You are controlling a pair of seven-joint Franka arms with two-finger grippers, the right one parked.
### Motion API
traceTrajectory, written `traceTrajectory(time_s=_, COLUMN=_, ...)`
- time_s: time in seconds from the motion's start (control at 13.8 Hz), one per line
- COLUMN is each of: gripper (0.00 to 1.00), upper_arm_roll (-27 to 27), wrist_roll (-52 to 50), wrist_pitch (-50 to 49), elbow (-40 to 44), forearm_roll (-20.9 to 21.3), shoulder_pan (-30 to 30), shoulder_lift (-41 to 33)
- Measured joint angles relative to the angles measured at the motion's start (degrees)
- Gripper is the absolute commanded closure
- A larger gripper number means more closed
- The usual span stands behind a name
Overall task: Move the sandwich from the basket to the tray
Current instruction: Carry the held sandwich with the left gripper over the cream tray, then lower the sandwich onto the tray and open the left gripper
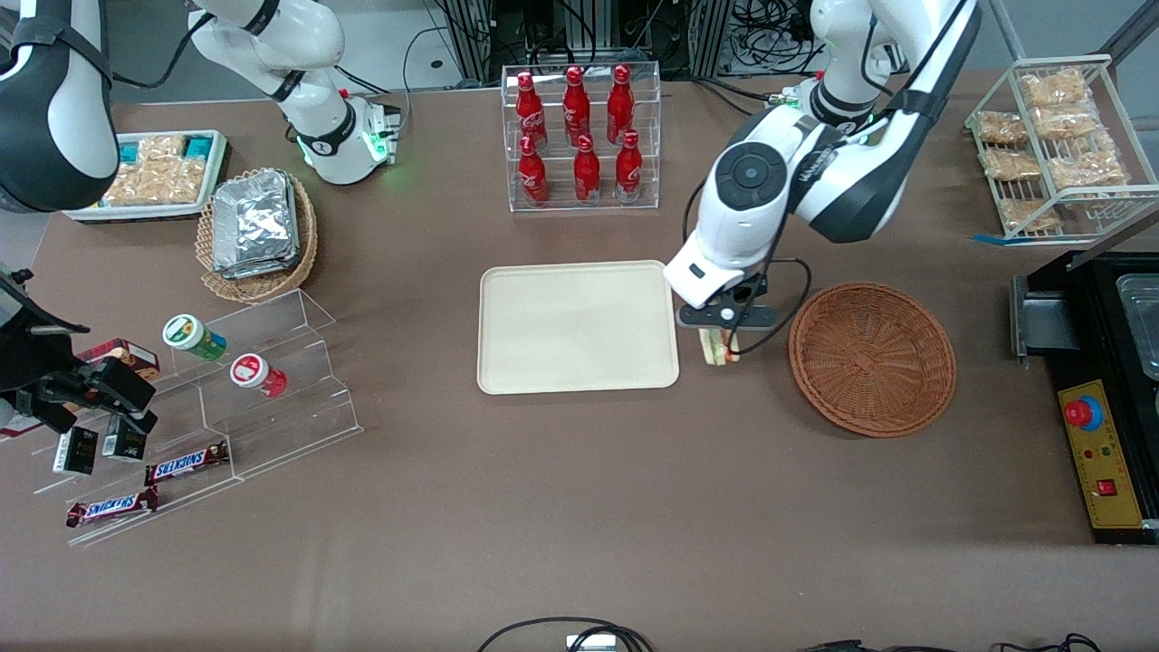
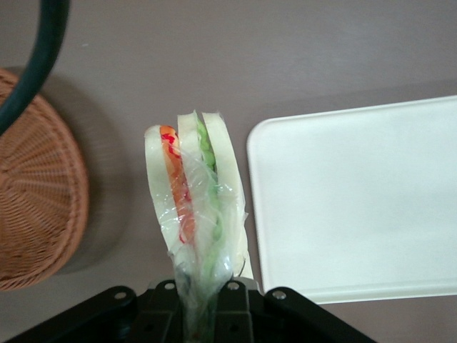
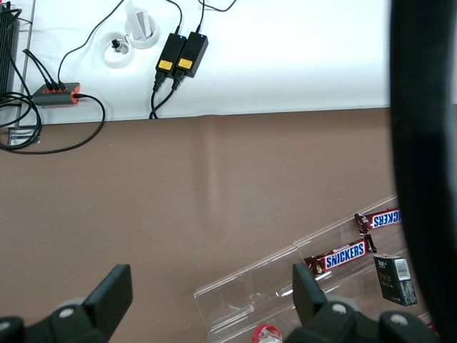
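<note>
Nearest the front camera, toward the parked arm's end of the table (image 1: 561, 507), two Snickers bars (image 1: 149, 484) lie on the lowest steps of a clear acrylic riser (image 1: 272, 380), with two small lidded cups (image 1: 222, 353) tipped on its upper steps. Near the middle of the table sits the tray (image 1: 578, 326), flat and bare, and toward the working arm's end sits the basket (image 1: 872, 358), with nothing in it. Between these two, just beside the tray's short edge and apart from the basket's rim, hangs the gripper (image 1: 722, 337), its fingers closed on the sandwich (image 1: 718, 348). In the left wrist view the sandwich (image 2: 194, 207) stands on edge in its clear wrap, orange and green layers showing between white bread, pinched at its lower end in the gripper (image 2: 202, 304), over bare table between the basket (image 2: 39, 207) and the tray (image 2: 357, 207). Farther from the camera, a tan wicker basket of foil packs (image 1: 256, 231) sits toward the parked arm's end, and a clear rack of red bottles (image 1: 579, 136) stands near the table's edge farthest from the camera.
</note>
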Motion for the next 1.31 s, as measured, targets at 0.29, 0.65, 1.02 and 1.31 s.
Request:
traceTrajectory(time_s=0.29, gripper=0.97, upper_arm_roll=-0.1, wrist_roll=-0.7, wrist_pitch=2.0, elbow=0.0, forearm_roll=0.1, shoulder_pan=-5.0, shoulder_lift=2.3)
traceTrajectory(time_s=0.65, gripper=0.89, upper_arm_roll=0.0, wrist_roll=-2.6, wrist_pitch=5.2, elbow=0.0, forearm_roll=4.0, shoulder_pan=-8.8, shoulder_lift=8.0)
traceTrajectory(time_s=1.02, gripper=0.90, upper_arm_roll=0.0, wrist_roll=-7.4, wrist_pitch=9.5, elbow=0.0, forearm_roll=8.3, shoulder_pan=-11.1, shoulder_lift=13.4)
traceTrajectory(time_s=1.31, gripper=0.91, upper_arm_roll=0.0, wrist_roll=-8.6, wrist_pitch=11.1, elbow=0.0, forearm_roll=10.0, shoulder_pan=-12.2, shoulder_lift=16.3)
